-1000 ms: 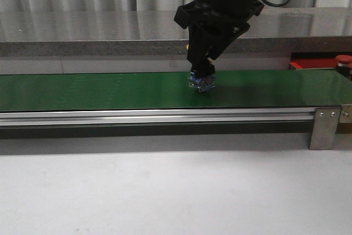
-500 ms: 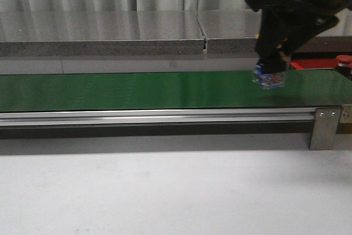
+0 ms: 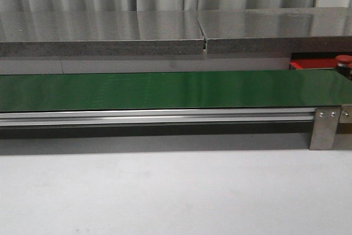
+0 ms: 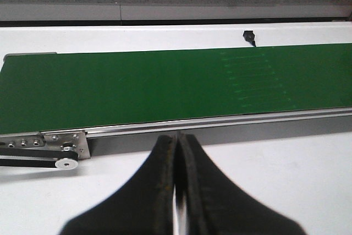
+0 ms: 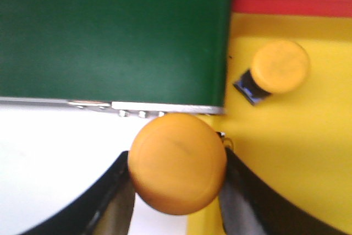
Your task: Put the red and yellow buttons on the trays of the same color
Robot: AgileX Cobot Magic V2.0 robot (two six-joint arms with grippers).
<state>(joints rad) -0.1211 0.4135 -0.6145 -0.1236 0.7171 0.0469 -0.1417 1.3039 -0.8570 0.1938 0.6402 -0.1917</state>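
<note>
Item 1, left gripper (image 4: pixel 177 191): at the bottom centre of the left wrist view we logged its two dark fingers pressed together with nothing between them, parked short of the green belt (image 4: pixel 165 86), presumably idle.

Item 2, right gripper (image 5: pixel 176 191): at the bottom centre of the right wrist view we found it clamped on a yellow button (image 5: pixel 177 163), fingers against either side of the domed cap. We judged it was carried that way for delivery, the cap sitting at the boundary between the belt end and the yellow tray (image 5: pixel 286 158).

Item 3, second yellow button (image 5: pixel 275 70): upper right, lying tipped on the yellow tray.

Item 4, red tray (image 5: pixel 308 1): top right edge, a dark object on it, unidentifiable.
</note>
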